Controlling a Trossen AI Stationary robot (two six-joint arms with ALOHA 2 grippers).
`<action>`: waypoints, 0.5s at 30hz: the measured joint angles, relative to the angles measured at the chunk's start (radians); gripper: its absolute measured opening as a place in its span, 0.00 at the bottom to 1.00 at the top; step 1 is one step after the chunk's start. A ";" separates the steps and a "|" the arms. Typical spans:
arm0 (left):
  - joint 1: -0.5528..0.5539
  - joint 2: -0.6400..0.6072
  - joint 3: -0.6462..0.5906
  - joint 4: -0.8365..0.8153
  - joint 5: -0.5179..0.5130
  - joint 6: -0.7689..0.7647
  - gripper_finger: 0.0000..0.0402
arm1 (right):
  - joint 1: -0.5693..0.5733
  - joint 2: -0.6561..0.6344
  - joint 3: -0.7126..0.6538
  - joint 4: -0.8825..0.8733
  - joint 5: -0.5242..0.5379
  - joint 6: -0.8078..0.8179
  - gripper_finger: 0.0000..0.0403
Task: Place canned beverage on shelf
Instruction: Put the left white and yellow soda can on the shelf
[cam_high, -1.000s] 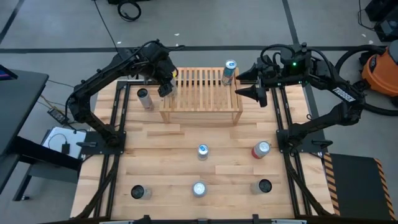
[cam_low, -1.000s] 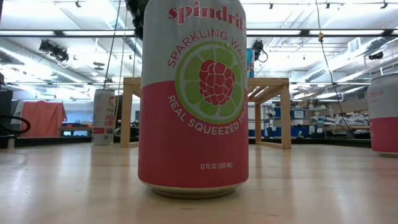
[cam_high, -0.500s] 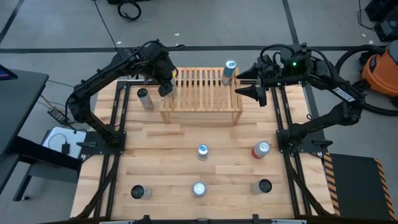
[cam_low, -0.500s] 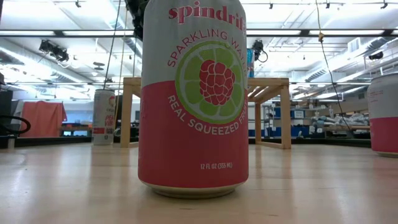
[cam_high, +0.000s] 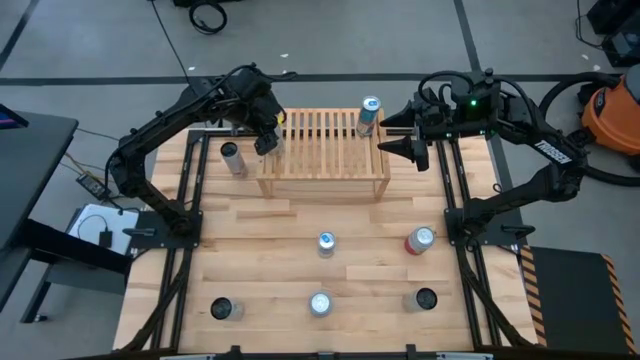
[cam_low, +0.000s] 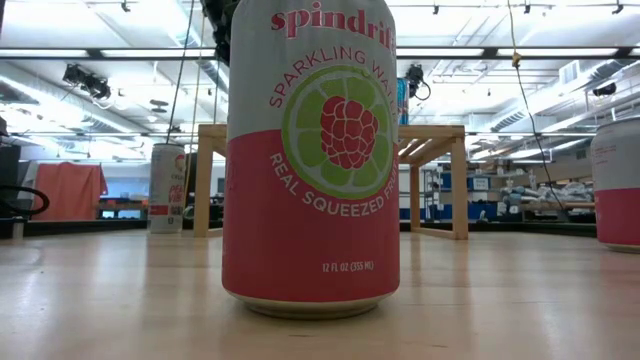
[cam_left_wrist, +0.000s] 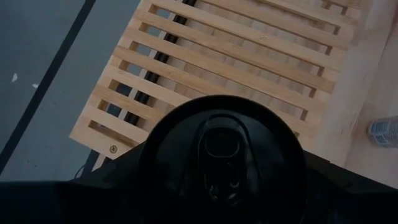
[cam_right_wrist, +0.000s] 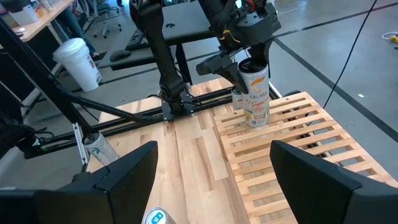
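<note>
1. Pale butcher-block planks are forming the table, and the shelf is standing at its far edge, between the two arms, so either one can reach it.
2. Above the shelf's left end, the left gripper is holding a tall white can, gripping it near the top so the body hangs upright.
3. The can's base is sitting at or just above the slats; I cannot tell whether it is touching. Holding it vertical is probably meant to let it land flat across the slats rather than tip into a gap.
4. The right gripper is waiting just beside the shelf's right end with its fingers spread and empty, pointing across the shelf.
5. A blue-topped can is already standing on the shelf's far right corner.
6. Other cans are standing apart on the table, among them the raspberry-lime can near the front edge, so each can be picked without knocking its neighbours.
</note>
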 joint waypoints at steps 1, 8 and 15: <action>0.000 0.000 0.000 0.000 0.001 0.004 0.72 | 0.000 0.000 0.000 0.000 0.000 0.000 0.80; -0.013 0.004 -0.003 0.038 0.001 0.005 0.72 | 0.000 0.000 0.000 0.000 0.000 0.000 0.80; -0.028 0.004 -0.003 0.042 -0.046 -0.023 0.72 | 0.000 0.000 0.000 0.000 0.000 0.000 0.80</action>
